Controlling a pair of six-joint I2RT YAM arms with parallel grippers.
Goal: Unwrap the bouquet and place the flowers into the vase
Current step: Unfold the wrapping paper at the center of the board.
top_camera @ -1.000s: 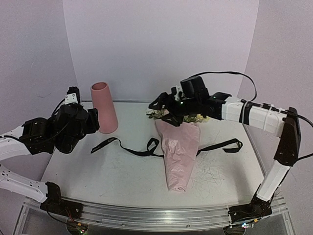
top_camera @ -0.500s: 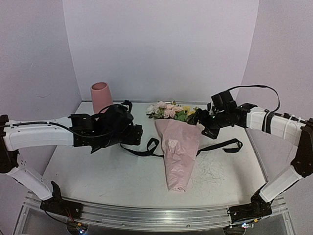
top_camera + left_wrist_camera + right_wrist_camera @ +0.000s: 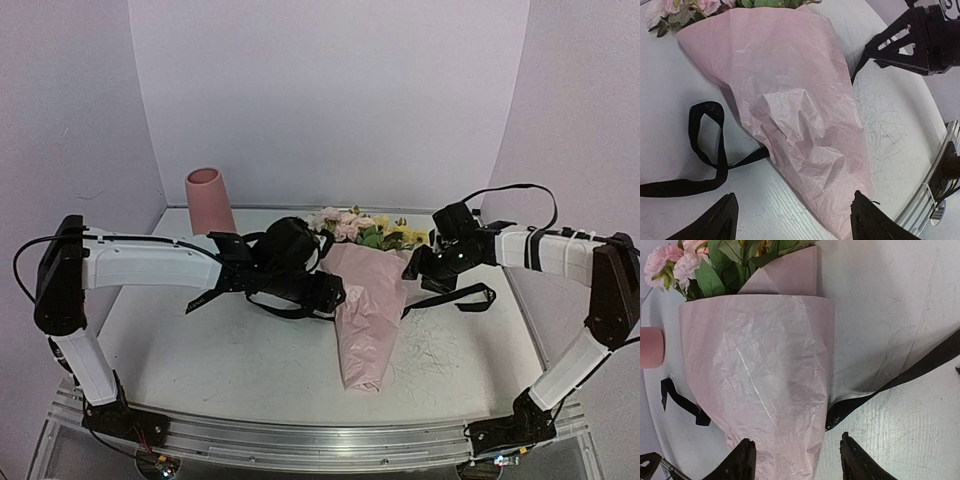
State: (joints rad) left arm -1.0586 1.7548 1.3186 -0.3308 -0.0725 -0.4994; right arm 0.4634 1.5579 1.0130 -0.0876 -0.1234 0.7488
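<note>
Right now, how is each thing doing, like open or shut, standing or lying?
Paper: wrapped in a cone round the stems, lying on the table.
Flowers: inside the paper, heads poking out.
Ribbon: untied, loose on the table.
Vase: standing up, no flowers in it.
Left gripper: open, above the paper.
Right gripper: open, over the paper's edge.

**A robotics laboratory test cell.**
A white-and-black left arm (image 3: 140,262) and right arm (image 3: 560,250) rise from an aluminium rail (image 3: 320,440) fixed along the near edge of a white table (image 3: 200,350), whose top is scored with fine scratches (image 3: 440,355). A plain pale-lilac back panel (image 3: 330,100) and matching side panels (image 3: 70,120) enclose the table as a bare booth. A black cable (image 3: 520,190) loops exposed above the right arm, and small indicator lights (image 3: 163,462) glow by the rail's ends.
</note>
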